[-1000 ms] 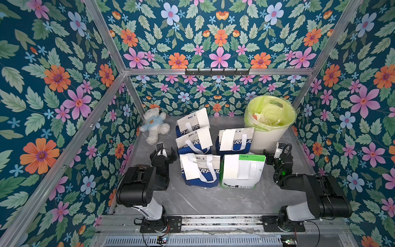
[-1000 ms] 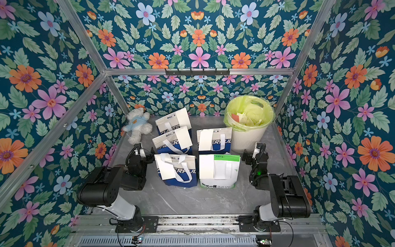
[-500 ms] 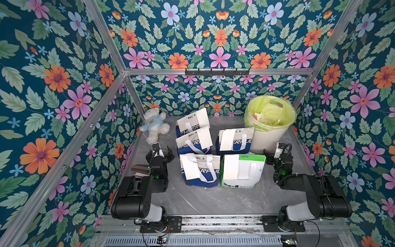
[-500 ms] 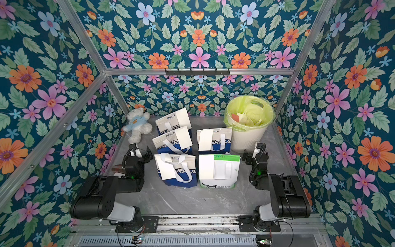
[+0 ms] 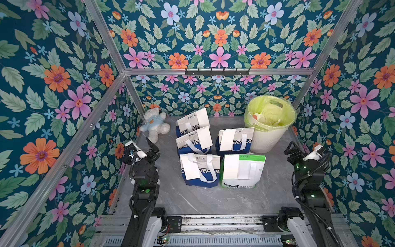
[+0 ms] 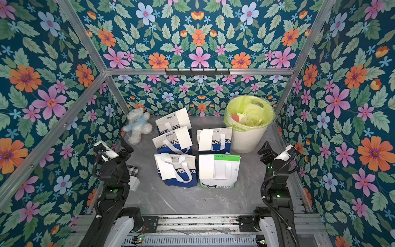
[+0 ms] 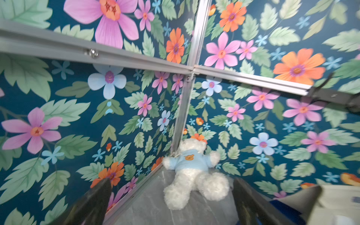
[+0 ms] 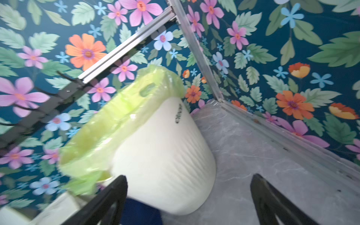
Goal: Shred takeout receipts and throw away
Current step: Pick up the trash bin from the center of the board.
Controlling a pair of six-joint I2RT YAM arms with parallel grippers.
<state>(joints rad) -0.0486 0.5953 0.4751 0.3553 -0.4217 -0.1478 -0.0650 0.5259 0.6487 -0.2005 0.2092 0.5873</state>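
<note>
Walls [image 5: 53, 107] teal with pink, orange, pale-blue flowers and green leaves; floor [image 5: 203, 201] grey, marbled. Bin [image 5: 267, 142] cream, liner [image 5: 272, 107] yellow-green. Four bags [image 5: 199, 178] blue-and-white, fifth bag [image 5: 245, 171] white with green band; receipts [image 5: 227, 140] plain white.

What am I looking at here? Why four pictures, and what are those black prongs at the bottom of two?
A left arm and a right arm, both robots, stand at the near edge of a grey table. Two pictures come from a camera pair overhead and show everything. The other two come from cameras on the wrists; the prongs are fingers. The left arm's fingers face a teddy bear, the right arm's fingers a white bin with a green liner. Both pairs are open and hold nothing. On the table are five takeout bags, each with a white receipt on it. Paper scraps lie in the bin.
</note>
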